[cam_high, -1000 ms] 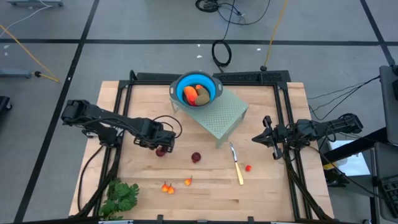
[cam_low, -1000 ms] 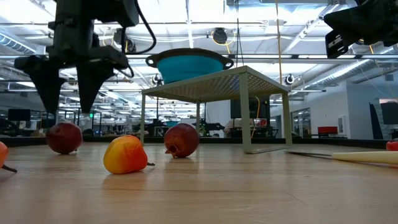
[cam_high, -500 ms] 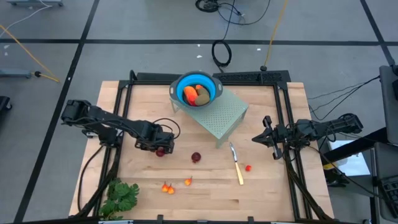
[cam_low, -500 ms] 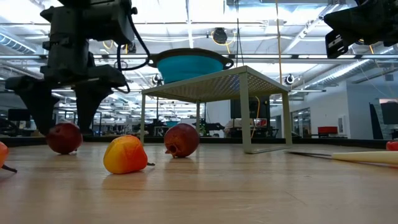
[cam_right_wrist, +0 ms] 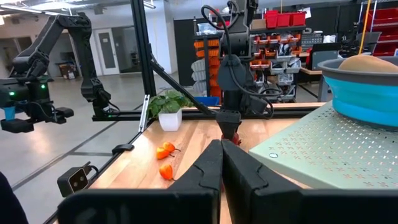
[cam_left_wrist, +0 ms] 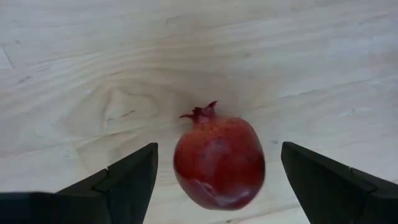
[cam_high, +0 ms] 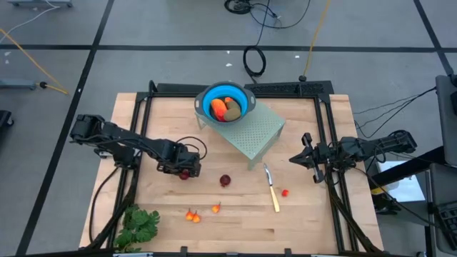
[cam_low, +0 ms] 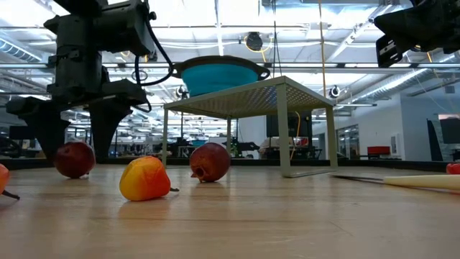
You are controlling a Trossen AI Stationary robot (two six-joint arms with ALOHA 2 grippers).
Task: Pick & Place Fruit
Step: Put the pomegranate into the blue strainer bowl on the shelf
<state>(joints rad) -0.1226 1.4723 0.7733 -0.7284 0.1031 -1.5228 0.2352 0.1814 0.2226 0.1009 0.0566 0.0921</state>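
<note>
High view first, from largest to smallest: pale wooden tabletop (cam_high: 307, 214), then pale green perforated metal stand (cam_high: 251, 132) at the far middle, with round blue bowl (cam_high: 227, 101) on its corner, already holding an orange piece and an olive-brown oval.

Left gripper (cam_high: 187, 171) low over the tabletop, fingers spread wide on both sides of the dark red ball-shaped toy fruit with a small crown (cam_left_wrist: 219, 162), not yet touching it. Holds nothing. In left wrist view, fruit sits between the two dark fingers (cam_left_wrist: 127, 177), about midway. Judged as the reaching step of a pick, just before the grasp. Next move probably calls for closing the fingers gently on the round body, with care that it does not roll out, then lifting high enough to pass over the bowl's rim.

Right gripper (cam_high: 301, 158) waits at the right side of the tabletop, fingers closed together, empty.

Around: second dark red ball (cam_high: 226, 180) near the middle, yellow-handled knife (cam_high: 273, 191) beside it toward the right, leafy green bunch (cam_high: 137, 225) at the near left corner, small orange-red bits (cam_high: 193, 215) and one more (cam_high: 285, 192) near the knife. Nothing stands close to the grasp; only the stand's edge and the bowl's rim could hinder the carry.
</note>
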